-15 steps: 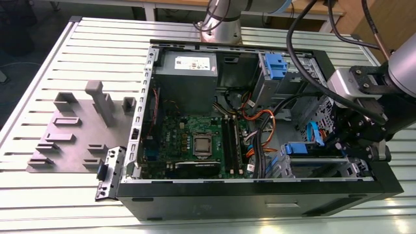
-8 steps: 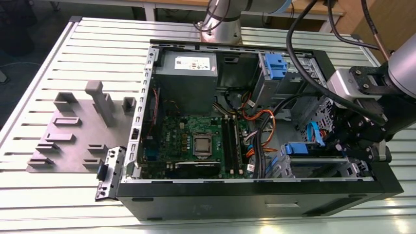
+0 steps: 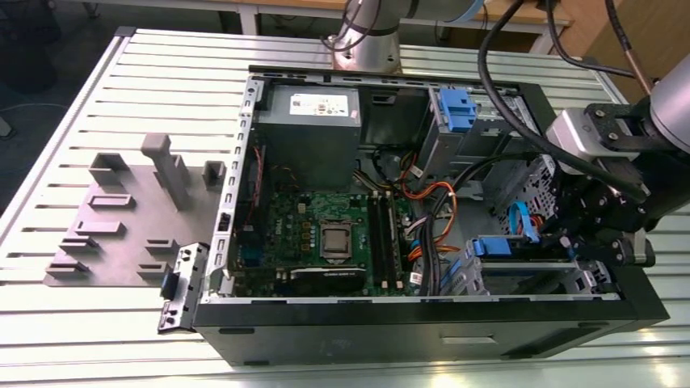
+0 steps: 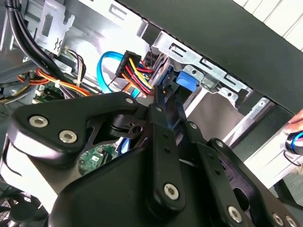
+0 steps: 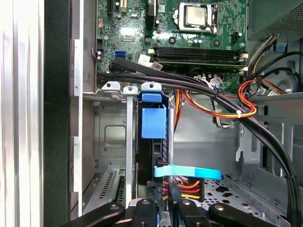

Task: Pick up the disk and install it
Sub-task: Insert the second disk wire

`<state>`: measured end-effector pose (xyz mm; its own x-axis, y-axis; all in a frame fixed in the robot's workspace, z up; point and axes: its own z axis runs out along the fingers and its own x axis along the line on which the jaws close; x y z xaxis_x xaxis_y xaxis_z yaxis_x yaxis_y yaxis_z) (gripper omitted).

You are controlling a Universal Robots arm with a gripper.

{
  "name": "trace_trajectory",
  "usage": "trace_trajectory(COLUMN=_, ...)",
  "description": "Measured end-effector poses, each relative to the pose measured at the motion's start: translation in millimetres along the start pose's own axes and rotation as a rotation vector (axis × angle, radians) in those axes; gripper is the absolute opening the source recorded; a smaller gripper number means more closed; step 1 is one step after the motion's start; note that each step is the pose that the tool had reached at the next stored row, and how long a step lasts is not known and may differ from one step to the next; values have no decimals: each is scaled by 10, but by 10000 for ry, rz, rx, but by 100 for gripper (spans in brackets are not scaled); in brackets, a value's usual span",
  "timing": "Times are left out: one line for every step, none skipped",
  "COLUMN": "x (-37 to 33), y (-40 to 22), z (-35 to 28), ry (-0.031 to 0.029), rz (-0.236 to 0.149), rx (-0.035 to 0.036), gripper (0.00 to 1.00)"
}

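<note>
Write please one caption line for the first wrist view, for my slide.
The tool hangs close above the blue-railed disk standing in its drive bay, with the motherboard beyond.

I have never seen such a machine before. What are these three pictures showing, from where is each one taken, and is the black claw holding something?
The machine is a robot arm working inside an open computer case that lies on a slatted table. The exterior view looks at the whole scene from off the arm. Both wrist views come from cameras that ride on the arm, so they look past its black hand into the case. Inside lie a green circuit board, a grey power supply and bundles of coloured wires. The disk, with its blue front, stands in a metal bay. The hand is at the disk's plug end; whether it grips there cannot be told.
</note>
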<state>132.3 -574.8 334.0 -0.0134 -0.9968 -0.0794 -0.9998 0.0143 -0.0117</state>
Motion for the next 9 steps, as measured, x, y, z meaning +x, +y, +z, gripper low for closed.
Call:
trace_trajectory(x=-1, y=0, z=-16, ry=0, rz=0, rx=0, gripper=24)
trace_trajectory(x=-3, y=0, z=-33, ry=1, rz=0, rx=0, gripper=24)
trace_trajectory(x=-5, y=-1, z=-50, ry=0, rz=0, rx=0, gripper=24)
trace_trajectory(x=-7, y=-1, z=-68, ry=1, rz=0, rx=0, gripper=24)
trace_trajectory(x=-9, y=-1, z=-88, ry=1, rz=0, rx=0, gripper=24)
trace_trajectory(x=-12, y=-1, z=-105, ry=0, rz=0, rx=0, gripper=24)
trace_trajectory(x=-15, y=-1, z=-121, ry=0, rz=0, rx=0, gripper=24)
trace_trajectory(x=-18, y=-2, z=-137, ry=-1, rz=0, rx=0, gripper=24)
trace_trajectory(x=-20, y=-2, z=-152, ry=-1, rz=0, rx=0, gripper=24)
